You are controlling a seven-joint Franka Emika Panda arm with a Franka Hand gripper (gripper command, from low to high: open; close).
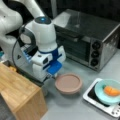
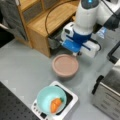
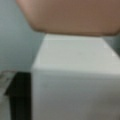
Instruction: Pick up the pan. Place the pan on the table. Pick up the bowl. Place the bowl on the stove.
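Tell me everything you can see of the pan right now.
The pan is round, shallow and salmon-pink with a matte look, empty inside. It is held upright above the grey table, between the wooden box and the stove, in front of the toaster oven. The wrist view shows the pincer's white finger close up, against the pink pan. In both front views the pincer is right at the handle side; its grip is hidden.

Oven: I see a silver toaster oven (image 1: 87, 40) at a front view's top right.
Box: wooden box (image 1: 18, 93), bottom left.
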